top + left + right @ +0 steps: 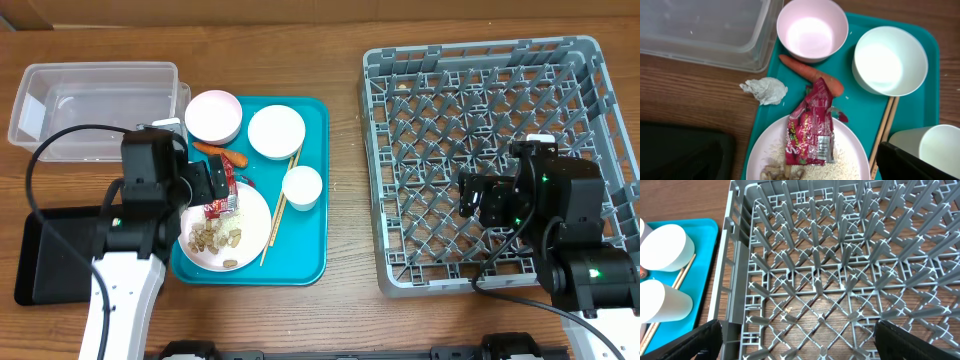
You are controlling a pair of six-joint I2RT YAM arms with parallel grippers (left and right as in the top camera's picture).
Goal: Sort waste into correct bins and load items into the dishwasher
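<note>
The red wrapper (pixel 810 131) lies on the white plate (pixel 762 150) among rice (pixel 850 165) and peanuts (pixel 782 173). My left gripper (pixel 805 172) is open well above the plate (pixel 250 240), over the wrapper (pixel 219 197). The carrot (pixel 810 75) lies on the teal tray beside a pink bowl and a white bowl (pixel 812 30) (pixel 890 60). The crumpled scrap (pixel 765 91) lies on the table. Chopsticks (pixel 885 130) and the cup (pixel 935 145) are at the right. My right gripper (pixel 799 342) is open and empty over the grey dish rack (pixel 490 80).
The clear tub (pixel 95 105) stands at the back left and the black tray (pixel 60 255) at the front left. The teal tray (pixel 305 255) holds the dishes. The rack's upright pegs (pixel 840 255) stand below my right gripper.
</note>
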